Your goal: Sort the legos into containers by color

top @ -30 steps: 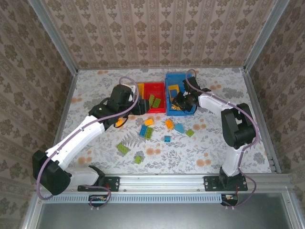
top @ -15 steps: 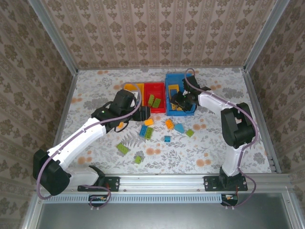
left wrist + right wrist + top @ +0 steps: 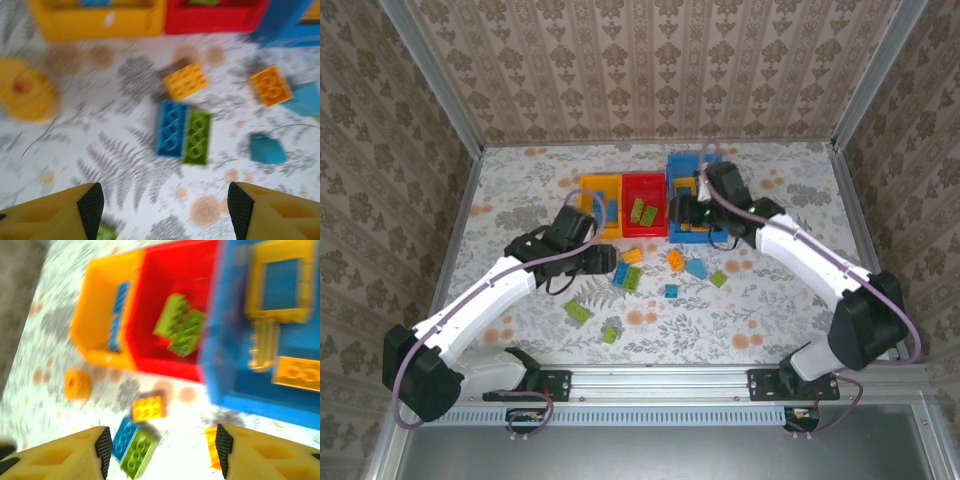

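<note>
Red bin (image 3: 161, 363) — two green legos (image 3: 181, 326).

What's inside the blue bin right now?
The blue bin holds an open orange frame, a yellow brick and an orange brick. From above, the right arm covers much of its inside; anything there is hidden.

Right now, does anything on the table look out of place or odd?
Nothing spilled or damaged. One oddity: colors mismatch the bins. A blue brick lies in the yellow-orange bin, green bricks in the red bin, and an orange frame in the blue bin.
</note>
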`<action>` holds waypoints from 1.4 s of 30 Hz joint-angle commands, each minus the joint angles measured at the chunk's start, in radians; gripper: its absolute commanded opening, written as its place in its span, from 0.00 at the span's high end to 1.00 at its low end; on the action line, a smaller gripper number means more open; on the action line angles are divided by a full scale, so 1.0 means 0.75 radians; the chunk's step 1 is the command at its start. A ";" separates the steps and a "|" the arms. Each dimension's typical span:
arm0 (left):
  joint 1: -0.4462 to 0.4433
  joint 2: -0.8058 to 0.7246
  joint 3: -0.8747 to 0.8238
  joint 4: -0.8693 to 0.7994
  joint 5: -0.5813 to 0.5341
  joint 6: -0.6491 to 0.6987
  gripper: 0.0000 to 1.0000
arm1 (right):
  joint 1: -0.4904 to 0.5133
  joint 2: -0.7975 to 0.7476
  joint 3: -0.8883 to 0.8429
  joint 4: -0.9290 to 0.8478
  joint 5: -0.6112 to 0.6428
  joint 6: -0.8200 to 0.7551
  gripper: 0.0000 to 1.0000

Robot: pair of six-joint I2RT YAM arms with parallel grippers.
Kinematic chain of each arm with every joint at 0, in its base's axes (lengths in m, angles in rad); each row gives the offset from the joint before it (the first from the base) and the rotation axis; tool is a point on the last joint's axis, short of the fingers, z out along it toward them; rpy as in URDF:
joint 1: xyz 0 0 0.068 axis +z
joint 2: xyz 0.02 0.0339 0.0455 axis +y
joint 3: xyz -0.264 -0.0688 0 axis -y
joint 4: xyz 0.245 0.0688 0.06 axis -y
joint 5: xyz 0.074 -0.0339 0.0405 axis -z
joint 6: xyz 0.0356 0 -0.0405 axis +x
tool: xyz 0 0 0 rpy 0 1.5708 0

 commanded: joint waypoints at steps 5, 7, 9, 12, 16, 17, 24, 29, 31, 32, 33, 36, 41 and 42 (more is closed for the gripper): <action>0.104 -0.099 -0.187 -0.363 -0.024 -0.485 0.27 | 0.383 -0.082 -0.270 0.203 -0.027 -0.546 0.32; 0.117 -0.089 -0.236 -0.362 0.004 -0.565 0.24 | 0.466 -0.135 -0.365 0.318 -0.062 -0.630 0.23; 0.137 -0.066 -0.272 -0.337 0.042 -0.640 0.22 | 0.525 -0.154 -0.433 0.397 -0.085 -0.701 0.16; 0.143 -0.018 -0.330 -0.225 0.118 -0.770 0.21 | 0.568 -0.152 -0.455 0.412 -0.101 -0.769 0.12; 0.134 0.059 -0.395 -0.105 0.134 -0.909 0.20 | 0.572 -0.136 -0.435 0.382 -0.105 -0.804 0.12; 0.135 0.069 -0.414 -0.064 0.128 -0.930 0.20 | 0.572 -0.137 -0.438 0.384 -0.106 -0.806 0.12; 0.137 0.161 -0.457 0.078 0.100 -0.981 0.26 | 0.572 -0.145 -0.450 0.396 -0.122 -0.783 0.11; 0.138 0.203 -0.452 0.096 0.096 -0.961 0.31 | 0.572 -0.143 -0.450 0.406 -0.114 -0.762 0.11; 0.145 0.209 -0.473 0.118 0.096 -0.954 0.36 | 0.572 -0.137 -0.450 0.413 -0.112 -0.752 0.11; 0.150 0.217 -0.485 0.135 0.101 -0.956 0.39 | 0.573 -0.135 -0.448 0.417 -0.110 -0.748 0.11; 0.154 0.220 -0.497 0.155 0.107 -0.956 0.42 | 0.572 -0.131 -0.447 0.417 -0.109 -0.742 0.11; 0.161 0.228 -0.515 0.187 0.110 -0.948 0.50 | 0.572 -0.125 -0.436 0.417 -0.103 -0.733 0.11; 0.161 0.211 -0.495 0.206 0.080 -0.901 0.67 | 0.572 -0.128 -0.432 0.427 -0.079 -0.721 0.11; 0.161 0.205 -0.487 0.205 0.073 -0.886 0.69 | 0.572 -0.130 -0.432 0.428 -0.071 -0.718 0.11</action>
